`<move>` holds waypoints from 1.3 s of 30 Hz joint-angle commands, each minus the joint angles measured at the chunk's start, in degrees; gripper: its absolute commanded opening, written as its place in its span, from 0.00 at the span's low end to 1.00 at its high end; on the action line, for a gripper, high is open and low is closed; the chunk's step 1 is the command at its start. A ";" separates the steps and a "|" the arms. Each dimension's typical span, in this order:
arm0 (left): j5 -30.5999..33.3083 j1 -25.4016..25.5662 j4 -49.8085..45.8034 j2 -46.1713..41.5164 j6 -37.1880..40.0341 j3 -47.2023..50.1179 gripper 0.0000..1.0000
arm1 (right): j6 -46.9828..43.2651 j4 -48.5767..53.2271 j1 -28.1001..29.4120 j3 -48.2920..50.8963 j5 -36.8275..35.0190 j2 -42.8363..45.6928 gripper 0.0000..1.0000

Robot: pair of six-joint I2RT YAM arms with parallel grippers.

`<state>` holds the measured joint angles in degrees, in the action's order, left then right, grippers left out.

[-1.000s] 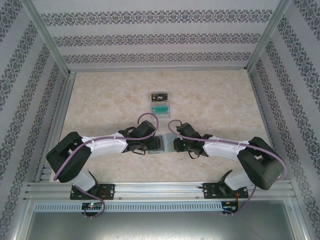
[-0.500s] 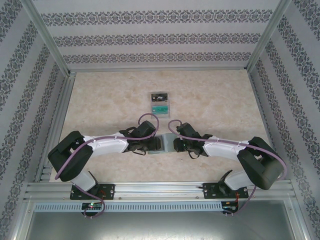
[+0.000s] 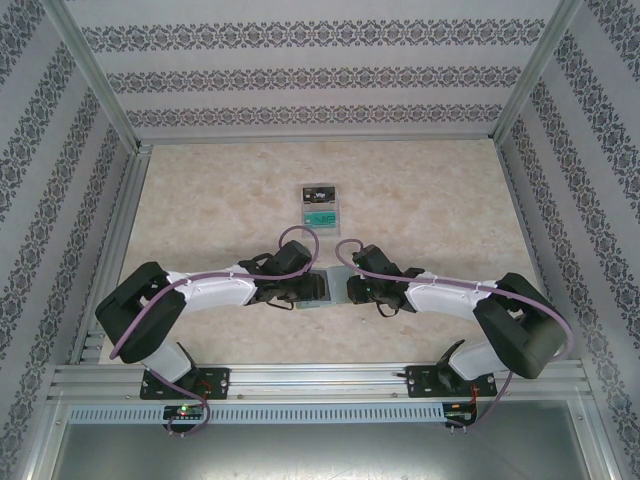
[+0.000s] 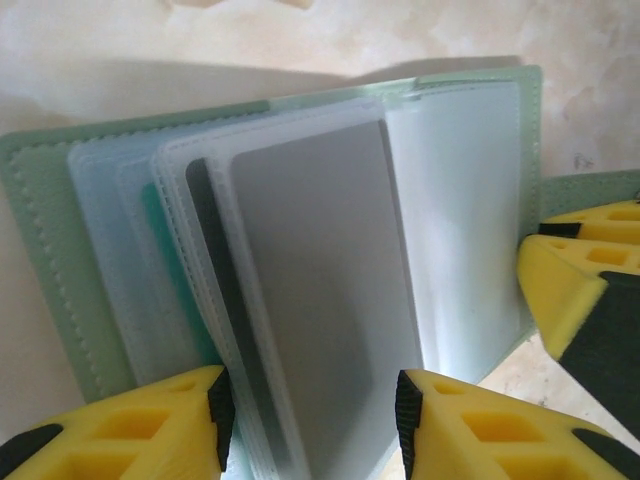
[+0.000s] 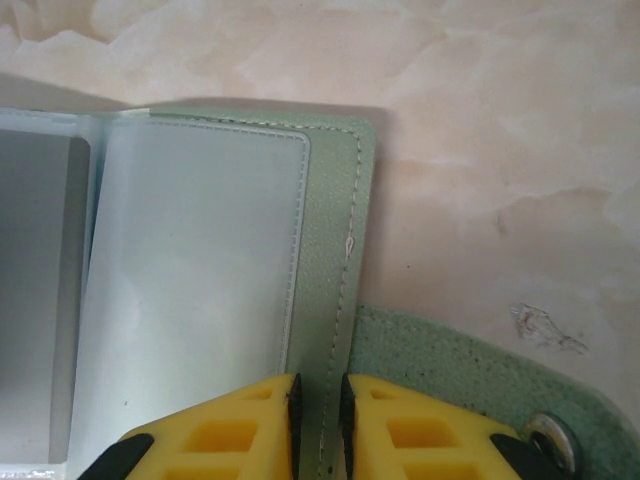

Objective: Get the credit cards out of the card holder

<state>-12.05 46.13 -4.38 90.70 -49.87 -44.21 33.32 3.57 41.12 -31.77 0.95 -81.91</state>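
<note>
The sage-green card holder (image 3: 322,287) lies open on the table between my two grippers. Its frosted inner sleeves (image 4: 300,290) fan upward. One sleeve shows a grey-looking card, and a dark card edge (image 4: 200,215) and a teal card edge (image 4: 152,215) peek out behind it. My left gripper (image 4: 315,410) is open, a fingertip on either side of that sleeve's lower end. My right gripper (image 5: 317,410) is shut on the stitched edge of the holder's right cover (image 5: 330,250). One black and one teal credit card (image 3: 320,216) lie in the pale tray.
The pale grey tray (image 3: 321,205) sits farther back at the table's centre. The holder's closure tab (image 5: 450,380), with its metal snap, lies flat on the marble top beside my right fingers. A right finger (image 4: 575,290) shows at the edge of the left wrist view.
</note>
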 commanded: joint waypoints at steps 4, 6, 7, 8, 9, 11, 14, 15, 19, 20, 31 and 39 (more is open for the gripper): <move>-3.00 1.05 4.87 -1.56 1.21 0.18 0.51 | 0.96 -0.28 0.71 -1.01 0.43 -1.09 0.22; -3.20 1.15 5.14 -1.50 1.31 0.09 0.55 | 1.00 -0.26 0.72 -1.01 0.46 -1.06 0.22; -3.24 1.22 5.15 -1.47 1.45 0.02 0.57 | 0.97 -0.14 0.76 -1.01 0.46 -1.06 0.22; -3.30 1.24 5.13 -1.36 1.64 0.07 0.63 | 0.98 -0.15 0.71 -1.01 0.46 -1.06 0.22; -3.31 1.25 5.17 -1.32 1.73 0.00 0.65 | 1.00 -0.18 0.71 -1.01 0.46 -0.99 0.22; -3.62 1.32 5.37 -0.98 1.95 0.01 0.70 | 0.96 -0.14 0.71 -1.06 0.37 -0.97 0.22; -4.02 1.33 6.55 -0.78 1.81 0.39 0.73 | 0.99 -0.16 0.72 -1.02 0.37 -0.98 0.22; -4.19 1.33 6.95 -0.65 1.75 0.55 0.75 | 0.96 -0.14 0.71 -1.02 0.37 -1.00 0.22; -5.53 1.33 8.64 -0.22 1.36 0.71 0.77 | 0.99 -0.19 0.71 -1.01 0.37 -1.07 0.22; -5.95 1.33 9.13 0.04 1.35 0.77 0.77 | 0.99 -0.19 0.73 -1.08 0.44 -1.07 0.22; -5.89 1.33 8.87 0.69 1.05 0.76 0.80 | 1.13 -0.15 0.65 -1.08 0.32 -1.14 0.22; 6.35 1.33 -7.22 -3.57 4.78 -2.29 0.80 | 1.14 -0.15 0.60 -1.10 0.33 -1.12 0.22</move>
<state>-11.70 46.57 -3.99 89.69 -47.51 -44.42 33.32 3.55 41.12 -31.77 0.95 -81.91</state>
